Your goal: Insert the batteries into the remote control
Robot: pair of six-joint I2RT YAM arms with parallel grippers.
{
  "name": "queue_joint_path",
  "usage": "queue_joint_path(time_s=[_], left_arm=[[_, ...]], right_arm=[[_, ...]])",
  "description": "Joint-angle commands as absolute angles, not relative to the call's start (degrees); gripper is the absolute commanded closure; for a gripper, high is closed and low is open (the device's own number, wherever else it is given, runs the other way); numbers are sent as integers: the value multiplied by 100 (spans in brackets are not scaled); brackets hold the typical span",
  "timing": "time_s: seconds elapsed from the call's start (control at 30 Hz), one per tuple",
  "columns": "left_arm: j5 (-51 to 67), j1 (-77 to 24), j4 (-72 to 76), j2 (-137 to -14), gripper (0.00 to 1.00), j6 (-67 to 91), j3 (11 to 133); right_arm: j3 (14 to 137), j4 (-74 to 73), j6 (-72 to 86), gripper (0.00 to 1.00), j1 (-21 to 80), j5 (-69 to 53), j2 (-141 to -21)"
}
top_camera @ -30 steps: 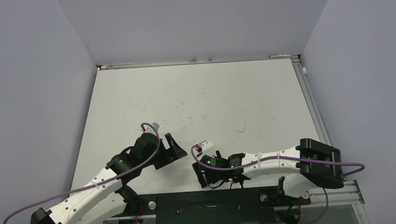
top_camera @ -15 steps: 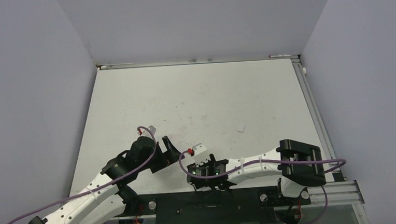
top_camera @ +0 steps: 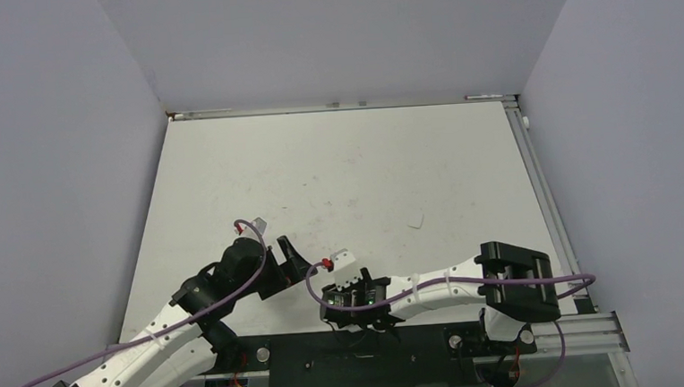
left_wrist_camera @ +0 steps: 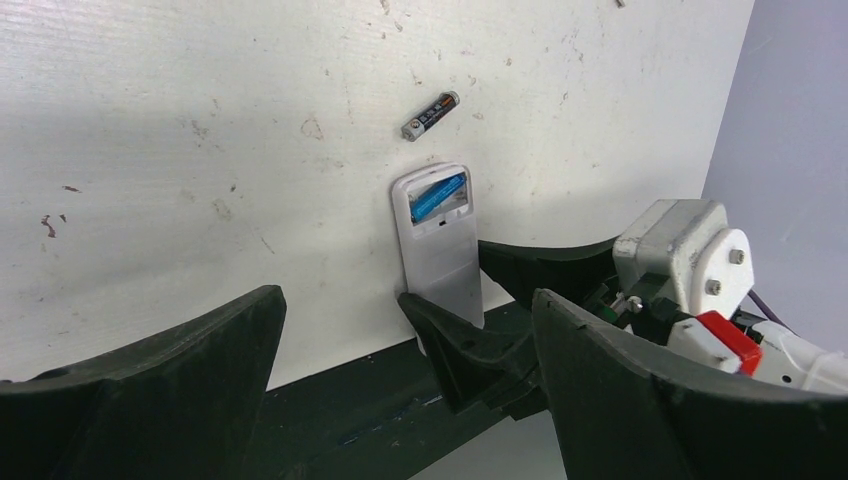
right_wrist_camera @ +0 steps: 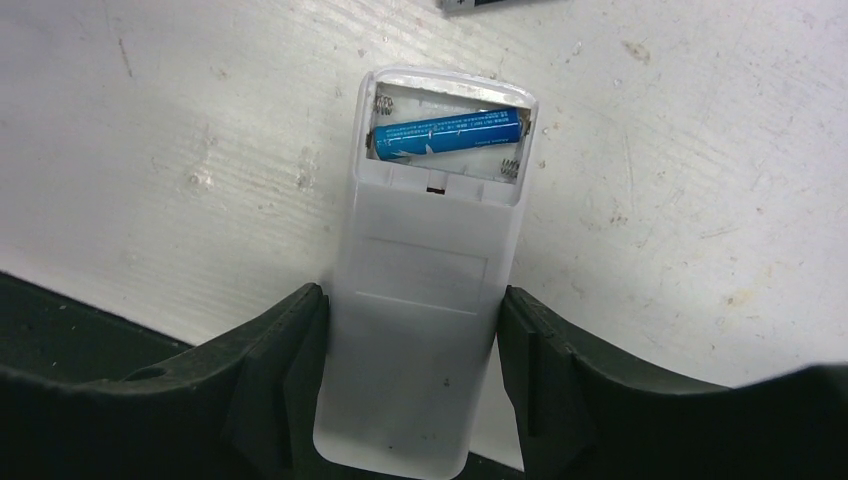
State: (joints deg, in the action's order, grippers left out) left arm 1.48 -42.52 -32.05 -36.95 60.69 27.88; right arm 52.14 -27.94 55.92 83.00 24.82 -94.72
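**Remote control:** The remote control (right_wrist_camera: pixel 420 290) lies back-up at centre frame in the right wrist view. Its battery compartment (right_wrist_camera: pixel 440 98) is uncovered at the upper end. Its lower end reaches past the near edge of the white surface (left_wrist_camera: pixel 200 150), over a black strip (left_wrist_camera: pixel 350 410).

**Batteries:** The blue battery (right_wrist_camera: pixel 447 133) sits inside the compartment at a slant. It runs crosswise, with its right end higher than its left. Small springs (right_wrist_camera: pixel 510 166) show at the compartment corners. The dark battery (left_wrist_camera: pixel 430 102), with its metallic tip, lies loose on the surface in the upper middle of the left wrist view. It is just beyond the remote's open end and clear of it.

**Right claw:** The right claw (right_wrist_camera: pixel 410 330) is clamped on the remote control. One black finger (right_wrist_camera: pixel 285 380) presses the left long side, and the other presses the right long side, below the compartment.

**Left claw:** The left claw (left_wrist_camera: pixel 407 300) stands wide apart and carries nothing. Its two fingers frame the lower corners of its own view, with the remote between and beyond them. In the overhead view it sits at lower centre-left (top_camera: pixel 290 255), close beside the right wrist.
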Motion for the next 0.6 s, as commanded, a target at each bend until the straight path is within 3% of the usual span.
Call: queue_joint_path(time_s=[0.0, 0.37, 0.57], left_arm=[[49, -4191, -3351, -3593, 9, 5994, 2812], [-203, -4113, -3574, -3576, 8, 5868, 3076], [-202, -4053, -3613, -3576, 8, 5836, 3187]], right_arm=[[5119, -2575, 5439, 91, 8099, 2258, -8684], [4236, -374, 5007, 91, 6567, 511, -6364], [3707, 1449, 5613, 91, 5272, -946, -5477]])
